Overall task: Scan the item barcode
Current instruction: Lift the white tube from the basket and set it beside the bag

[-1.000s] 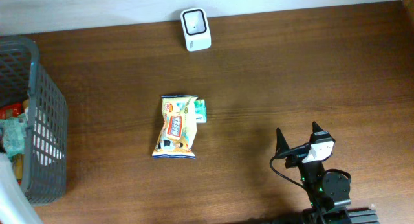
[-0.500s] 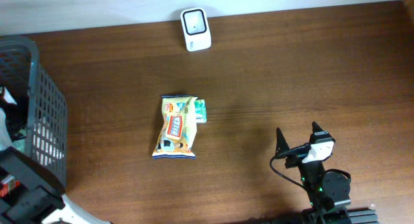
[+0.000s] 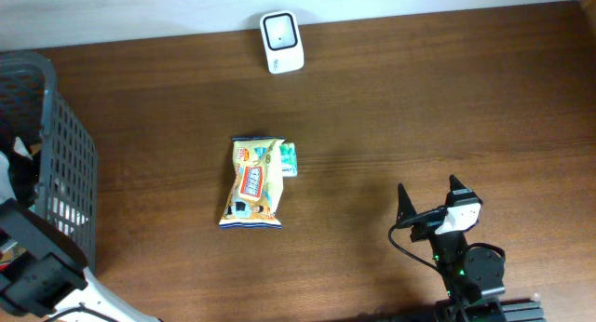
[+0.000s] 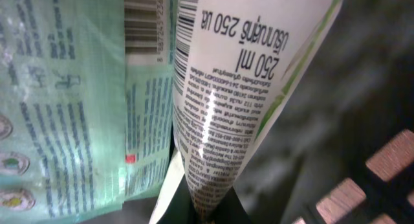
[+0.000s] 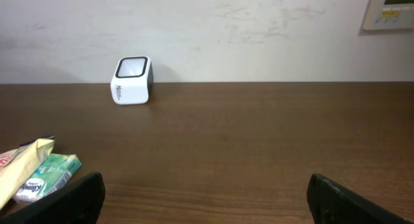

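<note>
Left pincer (image 4: 210, 214): barely seen at bottom centre of wrist view, clamps tight on crimped flat end of white tube (image 4: 239, 88). Sits inside grey basket (image 3: 70, 173) with slotted walls at left edge of overhead; tube itself unseen from overhead. Glossy, tapering, reads "250 ml"; carries one barcode (image 4: 186, 30), curving out of sight round its left side. Just beside it: one crinkly green packet (image 4: 65, 107), its own barcode partly cropped. Right pincer (image 3: 428, 184): gapes wide at lower right, holds nothing. On wooden table (image 3: 419, 99): one white boxy scanner (image 3: 281, 43) top centre, one yellow snack bag (image 3: 253, 182) mid-frame, one small green pack (image 3: 289, 159) touching it.
</note>
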